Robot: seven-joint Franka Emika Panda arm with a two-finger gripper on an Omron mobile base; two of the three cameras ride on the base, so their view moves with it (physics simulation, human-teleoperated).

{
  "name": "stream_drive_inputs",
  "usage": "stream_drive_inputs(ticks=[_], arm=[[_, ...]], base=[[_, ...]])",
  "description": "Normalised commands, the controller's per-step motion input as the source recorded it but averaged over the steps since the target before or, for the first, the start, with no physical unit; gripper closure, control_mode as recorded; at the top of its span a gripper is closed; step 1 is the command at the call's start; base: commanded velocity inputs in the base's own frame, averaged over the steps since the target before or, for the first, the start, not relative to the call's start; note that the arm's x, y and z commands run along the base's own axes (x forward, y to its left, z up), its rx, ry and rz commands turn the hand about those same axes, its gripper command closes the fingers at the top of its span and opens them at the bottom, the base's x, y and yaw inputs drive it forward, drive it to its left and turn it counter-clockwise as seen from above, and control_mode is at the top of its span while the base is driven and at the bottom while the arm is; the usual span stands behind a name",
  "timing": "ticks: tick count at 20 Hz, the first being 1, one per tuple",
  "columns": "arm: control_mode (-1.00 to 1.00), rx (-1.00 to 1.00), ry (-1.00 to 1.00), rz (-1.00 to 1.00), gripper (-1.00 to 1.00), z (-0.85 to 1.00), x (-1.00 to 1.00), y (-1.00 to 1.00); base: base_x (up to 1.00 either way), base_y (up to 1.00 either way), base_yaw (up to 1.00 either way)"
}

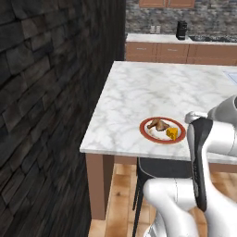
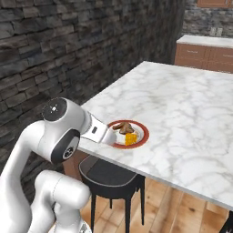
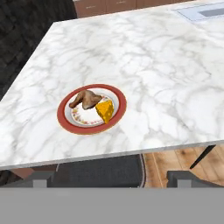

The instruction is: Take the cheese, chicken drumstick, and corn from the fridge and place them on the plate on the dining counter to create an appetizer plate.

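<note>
The plate [image 3: 91,108] is sitting on the dining counter [image 3: 153,65], carrying drumstick [image 3: 86,99] and cheese [image 3: 105,110]; the gripper [image 3: 112,178] is hanging spread wide, empty.

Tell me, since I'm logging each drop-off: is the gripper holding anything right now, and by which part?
Nothing is held. The gripper is open and empty, back from the counter edge; the chicken drumstick and cheese lie on the plate.

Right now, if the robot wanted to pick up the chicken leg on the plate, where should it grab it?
Probably the chicken drumstick is best taken across its fat middle, coming down from above. It lies flat on the plate with its thin end pointing away from the cheese, which sits right against its other side, so a sideways approach there looks blocked. The claw is open and holds nothing.
</note>
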Motion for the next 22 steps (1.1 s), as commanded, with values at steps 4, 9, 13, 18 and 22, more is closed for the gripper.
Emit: stream_drive_inputs(ticks=[4, 9, 13, 18, 22], arm=[[-1.00, 0.00, 0.06, 0.01, -1.00, 0.00, 0.19, 0.03], [1.00, -0.02, 0.00, 0.00, -1.00, -0.05, 0.06, 0.05], [1.00, 0.00, 0.00, 0.00, -1.00, 0.00, 0.00, 0.00], [1.00, 0.00, 0.00, 0.00, -1.00, 0.00, 0.00, 0.00], [1.00, 0.00, 0.00, 0.00, -1.00, 0.00, 0.00, 0.00]], base=[[0.00, 0.00, 0.00], [0.00, 0.02, 0.00], [-0.28, -0.03, -0.19], [-0.49, -0.63, -0.46], [-0.25, -0.86, -0.49]])
